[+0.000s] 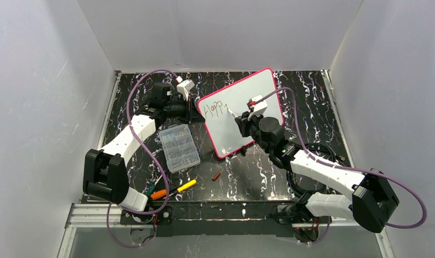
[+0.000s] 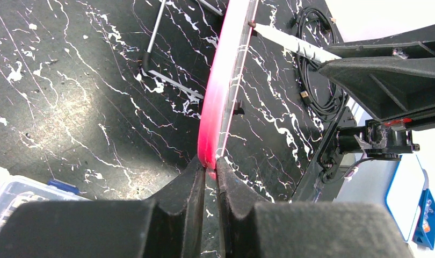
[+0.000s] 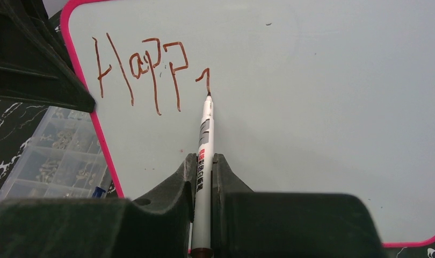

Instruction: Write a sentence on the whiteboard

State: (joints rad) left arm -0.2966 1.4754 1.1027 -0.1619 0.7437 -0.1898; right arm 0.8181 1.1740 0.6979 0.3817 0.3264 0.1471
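Note:
The whiteboard [image 1: 253, 99], white with a pink-red rim, stands tilted up from the table. My left gripper [image 1: 195, 114] is shut on its left edge; in the left wrist view the jaws [image 2: 210, 169] pinch the pink rim [image 2: 218, 86]. My right gripper [image 1: 246, 119] is shut on a white marker [image 3: 204, 140]. The marker tip touches the board face [image 3: 323, 107] at a fresh stroke just right of the brownish-red letters "Happ" [image 3: 140, 70], which also show in the top view [image 1: 214, 107]. Only one row of writing shows.
A clear plastic organizer box [image 1: 179, 147] lies left of the board. A small red marker cap [image 1: 216, 176] lies on the black marbled table. An orange tool and a yellow-handled tool [image 1: 186, 186] lie near the front edge. Black cable coils by the right arm [image 1: 312, 161].

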